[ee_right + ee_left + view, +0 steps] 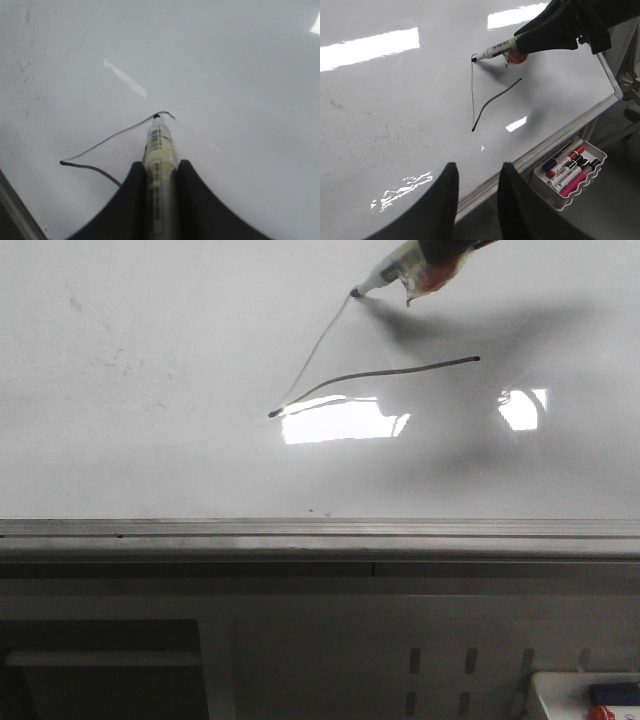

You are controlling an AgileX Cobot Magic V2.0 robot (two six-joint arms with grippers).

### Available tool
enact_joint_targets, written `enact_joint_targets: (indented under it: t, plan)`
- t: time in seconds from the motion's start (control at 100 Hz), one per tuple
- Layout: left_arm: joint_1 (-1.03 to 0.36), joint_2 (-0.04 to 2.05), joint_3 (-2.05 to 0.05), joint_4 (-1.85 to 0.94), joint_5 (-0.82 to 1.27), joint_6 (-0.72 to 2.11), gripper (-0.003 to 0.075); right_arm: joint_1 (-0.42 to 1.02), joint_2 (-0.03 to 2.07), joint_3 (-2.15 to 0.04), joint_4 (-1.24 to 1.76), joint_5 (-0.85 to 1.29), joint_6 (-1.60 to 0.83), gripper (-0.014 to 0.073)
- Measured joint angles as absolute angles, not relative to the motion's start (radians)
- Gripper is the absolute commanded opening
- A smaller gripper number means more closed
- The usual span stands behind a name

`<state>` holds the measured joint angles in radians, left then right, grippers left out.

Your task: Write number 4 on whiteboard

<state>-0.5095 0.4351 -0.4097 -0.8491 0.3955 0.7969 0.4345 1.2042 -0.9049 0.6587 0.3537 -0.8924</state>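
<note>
Two strokes of the number 4 [340, 375] are seen on the whiteboard [150, 440]: a thin slanted stroke and a long curved crossbar, joined at the lower left corner. No vertical stem is visible, so the figure is judged to be unfinished.

A marker [385, 278] is held in the right gripper [160, 150], whose fingers are closed on the barrel from both sides. The tip is placed at the top end of the slanted stroke; whether it is pressed on the board or held just off it cannot be told. The left gripper [477, 200] is held apart from the writing, over the near part of the board, with its fingers spread and nothing between them.

A tray [568, 172] of spare markers is noted beyond the grey rail [320, 530], well away from the figure.

Handling judgement: the marker is taken to be light and stiff, with a smooth barrel that could slip or rotate if side load is applied. Mid-barrel is judged the right place for the grip, as is shown. The board is glossy and hard, so little friction is expected at the tip; light, even pressure is judged necessary. Fresh ink is likely to smear if brushed.
</note>
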Motion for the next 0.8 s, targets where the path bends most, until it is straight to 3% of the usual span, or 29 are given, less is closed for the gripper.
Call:
enact_joint_targets:
  t: [0.42,0.8]
  plan:
    - [-0.509,0.435,-0.410,-0.849,0.395,0.797,0.0167,0.527,1.196,-0.705,0.712,0.440,-0.811,-0.0052]
    - [-0.509,0.435,-0.410,-0.851,0.395,0.797,0.0171,0.536,1.171,-0.705,0.731,0.444,-0.809,-0.0053]
